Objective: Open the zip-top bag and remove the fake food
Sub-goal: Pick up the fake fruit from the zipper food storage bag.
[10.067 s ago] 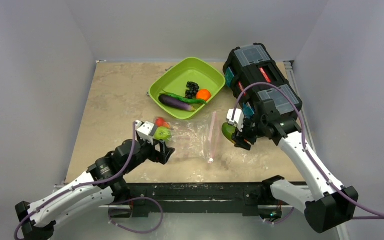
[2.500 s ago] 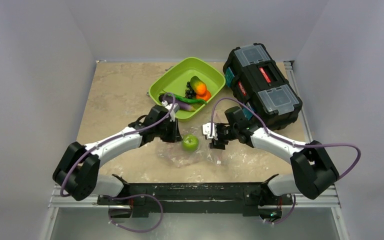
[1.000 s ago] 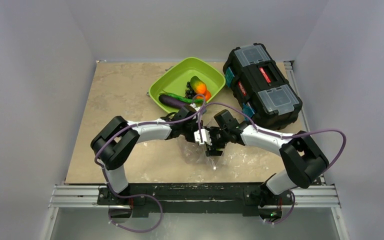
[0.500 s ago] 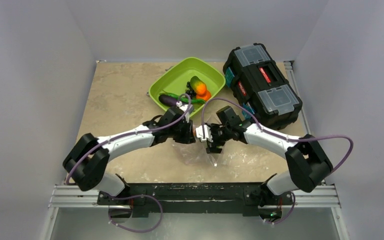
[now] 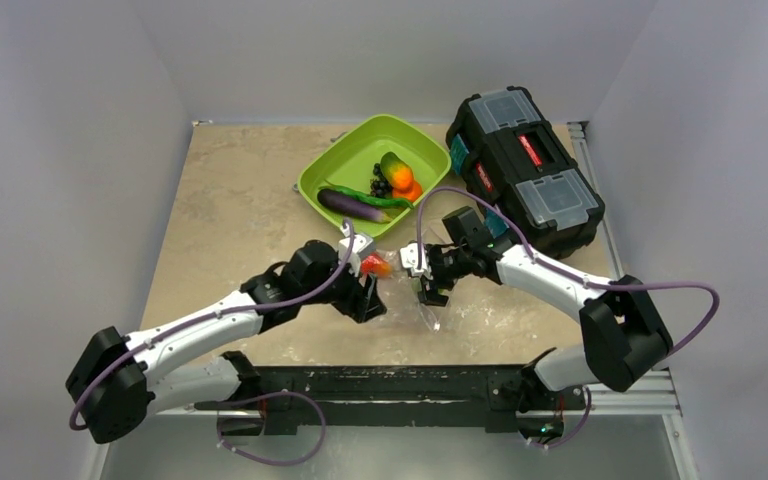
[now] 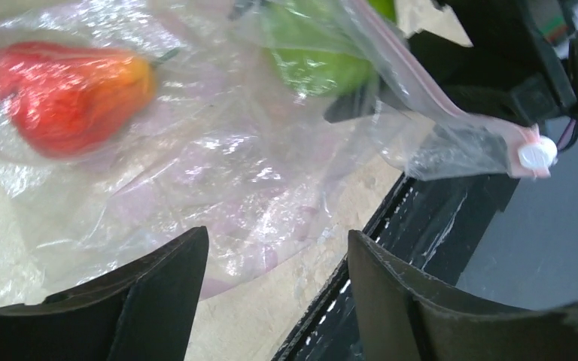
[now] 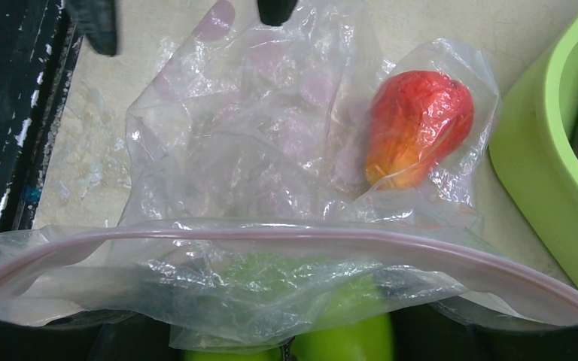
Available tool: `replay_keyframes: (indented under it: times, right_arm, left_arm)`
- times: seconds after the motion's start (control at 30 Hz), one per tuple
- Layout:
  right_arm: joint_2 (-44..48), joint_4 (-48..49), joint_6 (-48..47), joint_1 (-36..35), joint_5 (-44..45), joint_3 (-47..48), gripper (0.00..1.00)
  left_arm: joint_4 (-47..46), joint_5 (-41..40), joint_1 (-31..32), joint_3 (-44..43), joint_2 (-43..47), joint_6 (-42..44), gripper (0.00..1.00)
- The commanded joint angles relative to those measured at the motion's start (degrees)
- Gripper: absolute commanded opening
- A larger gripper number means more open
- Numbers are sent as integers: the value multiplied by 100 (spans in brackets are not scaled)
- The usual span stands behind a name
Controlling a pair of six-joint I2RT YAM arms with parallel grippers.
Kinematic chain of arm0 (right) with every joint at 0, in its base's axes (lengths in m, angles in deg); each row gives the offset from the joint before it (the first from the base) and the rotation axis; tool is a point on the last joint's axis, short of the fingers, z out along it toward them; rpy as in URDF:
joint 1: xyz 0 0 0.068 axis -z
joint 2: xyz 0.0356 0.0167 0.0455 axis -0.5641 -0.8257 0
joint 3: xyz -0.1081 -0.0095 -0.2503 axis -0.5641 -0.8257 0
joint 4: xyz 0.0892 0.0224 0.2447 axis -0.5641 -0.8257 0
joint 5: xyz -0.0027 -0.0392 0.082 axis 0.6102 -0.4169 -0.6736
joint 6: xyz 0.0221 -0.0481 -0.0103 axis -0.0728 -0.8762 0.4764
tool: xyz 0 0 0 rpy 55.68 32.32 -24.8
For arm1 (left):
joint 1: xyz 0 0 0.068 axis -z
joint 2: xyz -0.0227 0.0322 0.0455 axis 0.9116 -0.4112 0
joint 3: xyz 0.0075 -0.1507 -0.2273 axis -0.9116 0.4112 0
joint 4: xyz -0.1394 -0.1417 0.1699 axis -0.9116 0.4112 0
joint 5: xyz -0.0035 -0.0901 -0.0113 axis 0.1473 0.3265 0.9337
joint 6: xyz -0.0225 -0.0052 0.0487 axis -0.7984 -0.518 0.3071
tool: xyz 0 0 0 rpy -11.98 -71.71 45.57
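The zip-top bag [image 5: 408,305] lies crumpled between both grippers, its pink zip strip [image 7: 293,235] stretched across the right wrist view. My right gripper [image 5: 428,283] is at the bag's mouth, shut on the green bell pepper, which is partly draped in plastic; the pepper also shows in the left wrist view [image 6: 316,64]. The red-and-yellow fruit [image 7: 418,124] lies inside the bag, and it shows from above [image 5: 376,266] too. My left gripper [image 6: 275,241] is open and empty, just above the bag's near side. Eggplant [image 5: 352,206], orange [image 5: 401,180] and grapes [image 5: 380,186] lie in the green tray [image 5: 328,168].
A black toolbox [image 5: 525,170] stands at the back right, close behind my right arm. The green tray's rim [image 7: 542,165] is just beyond the red-and-yellow fruit. The table's dark front rail [image 6: 436,226] is close under my left gripper.
My left gripper has pulled back from the bag toward the near left and stands open. My right gripper has drawn slightly right with the pepper at the bag's mouth.
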Motion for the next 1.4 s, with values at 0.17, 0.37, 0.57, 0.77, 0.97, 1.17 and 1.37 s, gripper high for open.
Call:
replay_keyframes:
  times: [0.17,0.37,0.57,0.77,0.97,1.17,1.37]
  right_arm:
    - [-21,-88,110,54,-408,243,11]
    - [-48,-114,118,81,-446,252,10]
    - [-42,-126,118,107,-475,253,9]
    - [47,-107,146,264,-508,261,8]
    - [199,-148,193,416,-679,261,7]
    - [284,-216,186,503,-749,259,6]
    - [409,-404,112,603,-918,311,6]
  left_arm:
    - [-635,-1145,1407,207,-258,1570,73]
    - [-541,-2634,1911,-285,-1188,1599,72]
    - [340,-3737,2014,-877,-1950,1256,2]
    - [794,-3835,2005,-620,-1589,1063,0]
    - [1019,-3717,2005,-463,-1387,847,0]
    - [1134,-3784,2005,-373,-1221,664,0]
    - [1137,-3821,1996,-220,-1068,494,0]
